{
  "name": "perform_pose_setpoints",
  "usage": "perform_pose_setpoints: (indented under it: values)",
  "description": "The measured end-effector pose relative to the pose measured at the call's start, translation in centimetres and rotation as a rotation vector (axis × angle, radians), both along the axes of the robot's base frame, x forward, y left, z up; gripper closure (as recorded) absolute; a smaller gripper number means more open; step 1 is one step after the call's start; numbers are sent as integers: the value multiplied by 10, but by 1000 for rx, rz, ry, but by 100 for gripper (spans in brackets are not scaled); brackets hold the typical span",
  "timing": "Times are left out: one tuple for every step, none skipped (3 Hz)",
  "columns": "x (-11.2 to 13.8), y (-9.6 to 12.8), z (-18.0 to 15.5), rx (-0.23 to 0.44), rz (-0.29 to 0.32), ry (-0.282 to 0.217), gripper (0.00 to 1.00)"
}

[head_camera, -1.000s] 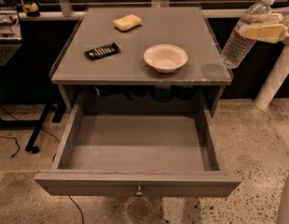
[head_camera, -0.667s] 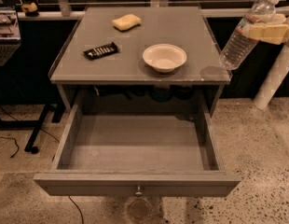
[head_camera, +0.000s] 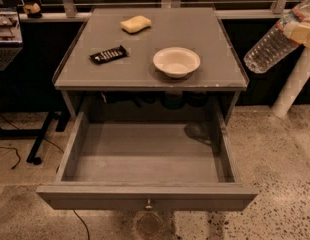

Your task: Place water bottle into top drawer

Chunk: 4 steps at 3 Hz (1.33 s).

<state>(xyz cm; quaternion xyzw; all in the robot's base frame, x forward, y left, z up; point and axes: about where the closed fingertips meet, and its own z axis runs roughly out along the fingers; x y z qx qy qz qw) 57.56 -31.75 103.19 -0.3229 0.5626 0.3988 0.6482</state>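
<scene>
Gripper (head_camera: 301, 30) sits at the far right edge of your view, up beside the table's right side, and only its pale, blocky fingers (head_camera: 299, 28) show; the arm behind them is out of frame. They are clamped on the water bottle (head_camera: 267, 49) near its label band, holding it in the air, clear of the table (head_camera: 145, 76) and well apart from the top drawer (head_camera: 145, 196).

You have the bottle tilted steeply: its ribbed, clear plastic base points down and left toward the table's right edge, while its upper end runs up to the right behind the fingers.

Count one drawer, pulled out toward the near side, made of flat grey wood with low walls and a bare floor; one small round metal knob (head_camera: 149, 204) sits centred on its front.

On the smooth grey tabletop you have three things, all apart from one another: one round white bowl (head_camera: 176, 61) near the right, one dark oblong wrapped bar (head_camera: 109, 54) to the left, and one soft yellow sponge (head_camera: 135, 24) on the far side.
</scene>
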Motion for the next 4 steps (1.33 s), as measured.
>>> perform_pose_setpoints:
  values:
    - [-18, 4, -11, 0, -91, -10, 100]
    - [-18, 32, -64, -17, -106, 71, 100]
    - [-20, 51, -88, -17, -73, 121, 100]
    - [-20, 48, -80, -17, -77, 107, 100]
